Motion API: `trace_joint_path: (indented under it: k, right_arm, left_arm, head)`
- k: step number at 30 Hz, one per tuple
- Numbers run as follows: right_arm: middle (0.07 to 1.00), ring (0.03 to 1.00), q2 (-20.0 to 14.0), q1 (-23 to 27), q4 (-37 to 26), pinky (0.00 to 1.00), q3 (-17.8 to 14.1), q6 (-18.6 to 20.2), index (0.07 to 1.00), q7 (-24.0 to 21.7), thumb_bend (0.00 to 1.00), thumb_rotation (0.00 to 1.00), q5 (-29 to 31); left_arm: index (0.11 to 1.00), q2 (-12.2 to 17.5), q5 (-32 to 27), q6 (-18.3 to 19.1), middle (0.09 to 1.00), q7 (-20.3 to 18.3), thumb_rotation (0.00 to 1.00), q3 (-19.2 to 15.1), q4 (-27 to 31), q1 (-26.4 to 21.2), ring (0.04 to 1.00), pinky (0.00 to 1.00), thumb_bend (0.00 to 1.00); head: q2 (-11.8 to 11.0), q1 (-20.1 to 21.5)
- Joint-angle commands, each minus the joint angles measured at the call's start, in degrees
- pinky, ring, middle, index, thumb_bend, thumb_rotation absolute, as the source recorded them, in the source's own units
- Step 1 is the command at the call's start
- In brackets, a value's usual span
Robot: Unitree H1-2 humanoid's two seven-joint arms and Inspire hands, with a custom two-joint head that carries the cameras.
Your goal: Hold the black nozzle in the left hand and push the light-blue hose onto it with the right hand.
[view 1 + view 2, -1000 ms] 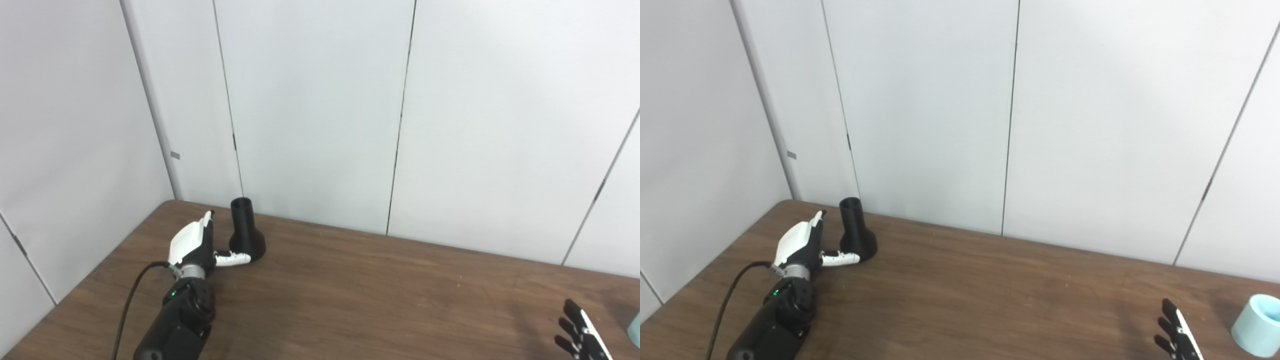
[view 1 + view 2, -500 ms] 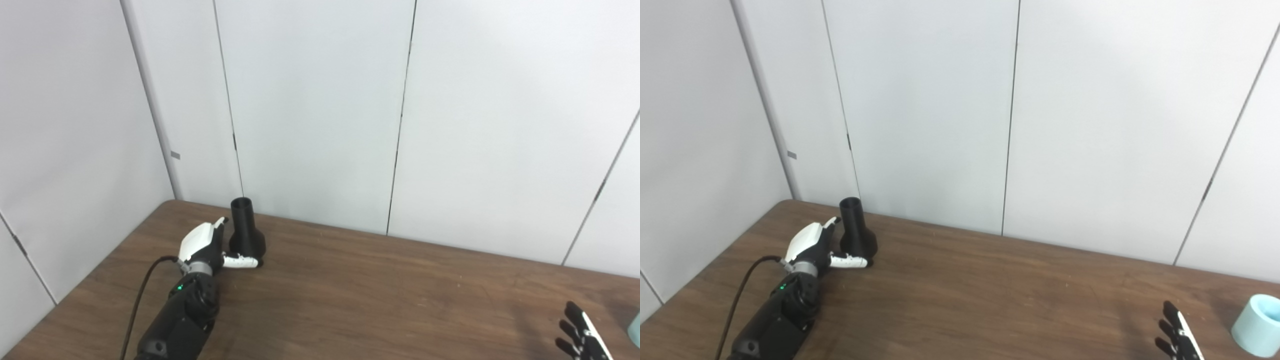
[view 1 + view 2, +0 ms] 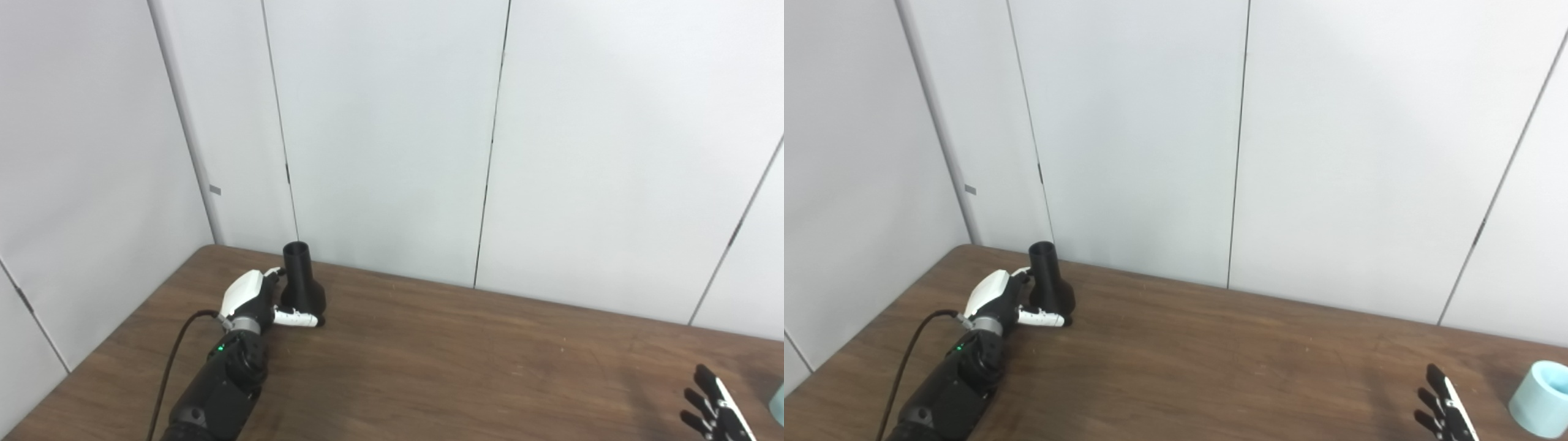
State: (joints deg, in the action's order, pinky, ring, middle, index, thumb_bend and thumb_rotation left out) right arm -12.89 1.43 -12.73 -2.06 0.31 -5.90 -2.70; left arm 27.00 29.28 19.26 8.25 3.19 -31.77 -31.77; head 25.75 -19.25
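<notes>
Left eye view shows the black nozzle (image 3: 301, 283) standing upright on the counter (image 3: 429, 367), narrow tube end up and wide flared base down, directly in front of the left robot hand (image 3: 254, 300). That robot hand has its fingers (image 3: 275, 272) curled toward the neck and its thumb (image 3: 295, 318) laid along the foot of the base. It looks close to touching, but a firm hold is not evident, so whether it is clenched on the nozzle cannot be told.

The nozzle looks like rigid moulded plastic, probably light and stiff, with a smooth surface that could slip. The narrow neck just above the flare seems the best place to take hold, since the flare would stop it sliding through the fingers, and the top of the tube must stay free for the hose.

The light-blue hose (image 3: 1540, 398) appears as a short upright cylinder with an open mouth, just to the outer side of the right robot hand (image 3: 1445, 416) and apart from it. How soft it is cannot be judged. The right robot hand is released, fingers spread, holding nothing.

Count: one nozzle, one hose piece, two robot hands. A black cable (image 3: 168, 373) runs along the left arm.
</notes>
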Motion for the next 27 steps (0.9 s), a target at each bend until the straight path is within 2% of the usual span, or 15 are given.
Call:
trace_joint_path:
  k: [1,8,12,14,16,19,20,21,23,27]
  right_arm:
    - [1.0,0.961,-0.6,1.1,-2.2,0.89,-0.7,-0.7,0.993,0.0,0.74,0.11,0.5]
    - [1.0,0.959,-0.7,0.6,-3.4,0.89,-0.9,0.0,0.991,0.0,0.74,0.1,0.4]
    - [1.0,0.959,-0.8,0.5,-3.9,0.89,-1.0,0.5,0.99,-0.1,0.74,0.1,0.5]
    - [1.0,0.958,-0.8,0.5,-4.1,0.88,-1.0,0.8,0.989,-0.1,0.74,0.1,0.4]
    - [1.0,0.957,-0.8,0.5,-4.4,0.88,-1.1,1.2,0.989,-0.1,0.74,0.1,0.5]
    - [1.0,0.957,-0.8,0.4,-5.1,0.88,-1.1,2.0,0.989,-0.2,0.74,0.1,0.7]
    - [1.0,0.957,-0.8,0.4,-5.3,0.88,-1.1,2.2,0.988,-0.2,0.74,0.1,0.8]
    - [1.0,0.957,-0.8,0.4,-5.4,0.88,-1.1,2.3,0.988,-0.3,0.74,0.1,0.8]
    - [1.0,0.956,-0.8,0.4,-5.7,0.88,-1.2,2.7,0.988,-0.3,0.74,0.1,0.9]
    - [1.0,0.955,-0.9,0.4,-5.9,0.88,-1.3,3.1,0.987,-0.3,0.74,0.1,1.1]
  left_arm:
    - [0.826,1.3,0.3,-1.1,0.887,1.3,0.29,0.2,0.1,-2.9,0.982,1.0,1.0]
    - [0.786,0.3,-0.1,-0.9,0.855,2.2,0.29,0.5,-0.3,-3.0,0.954,1.0,1.0]
    - [0.728,-0.4,-0.8,-0.8,0.73,2.0,0.22,0.4,0.7,-2.7,0.87,1.0,0.96]
    - [0.678,-0.6,-1.2,-2.1,0.653,1.9,0.19,0.7,0.4,-2.5,0.815,1.0,0.94]
    - [0.614,-0.4,-1.4,-4.3,0.657,1.5,0.17,1.4,-0.8,-2.4,0.808,1.0,0.92]
    - [0.573,-0.1,-2.0,-7.1,0.619,1.0,0.15,1.9,-2.3,-2.2,0.785,1.0,0.9]
    - [0.532,0.0,-2.3,-7.9,0.582,0.9,0.11,2.0,-2.8,-2.1,0.747,1.0,0.72]
    - [0.506,0.0,-2.5,-8.5,0.556,0.9,0.08,2.1,-3.1,-2.0,0.712,1.0,0.6]
    - [0.487,-0.1,-2.1,-9.3,0.526,1.7,0.04,2.5,-3.4,-1.7,0.672,1.0,0.55]
    - [0.478,-0.6,-1.4,-10.3,0.504,4.0,0.0,2.8,-4.1,-1.5,0.629,1.0,0.53]
  head:
    - [0.2,0.0]
    - [0.8,0.3]
    - [1.1,0.3]
    - [1.3,0.4]
    - [1.4,0.4]
    - [1.5,0.5]
    - [1.5,0.6]
    - [1.5,0.6]
    - [1.6,0.7]
    - [1.8,0.7]
